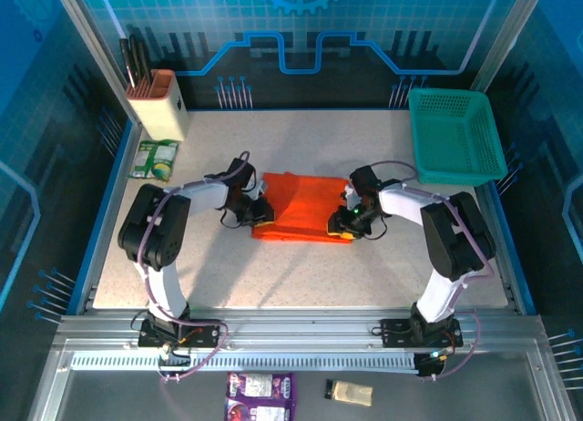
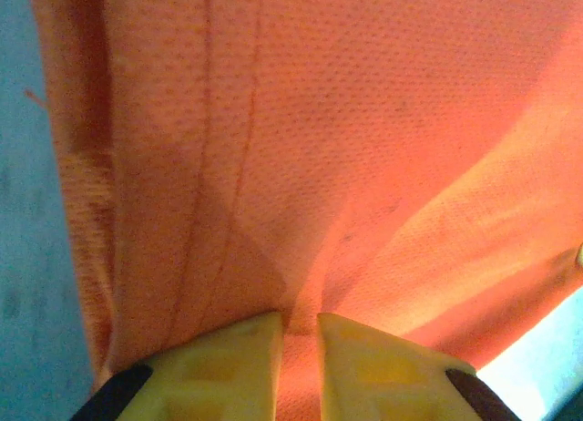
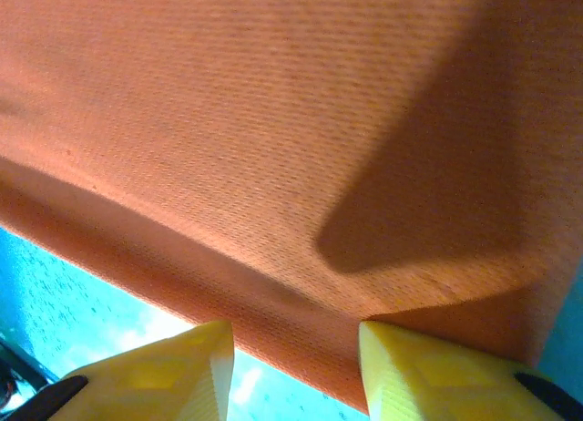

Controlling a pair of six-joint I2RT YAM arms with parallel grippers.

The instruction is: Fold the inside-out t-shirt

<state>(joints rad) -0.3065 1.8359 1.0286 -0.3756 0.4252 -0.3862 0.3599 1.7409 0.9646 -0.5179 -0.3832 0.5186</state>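
Observation:
The bright orange t-shirt [image 1: 303, 205] lies folded into a flat rectangle at the middle of the table. My left gripper [image 1: 257, 211] sits at its near left corner. In the left wrist view the yellow fingers [image 2: 239, 362] stand close together with the orange cloth [image 2: 301, 166] beneath them. My right gripper [image 1: 344, 220] rests at the shirt's near right corner. There its yellow fingers [image 3: 410, 366] stand wide apart, and the shirt's folded edge [image 3: 273, 293] runs across the gap between them.
A teal-green mesh basket [image 1: 455, 135] stands at the back right of the table. A tan holder with dark tools [image 1: 157, 100] is at the back left, with a green packet [image 1: 154, 159] beside it. Small packets [image 1: 261, 393] lie in front of the front rail.

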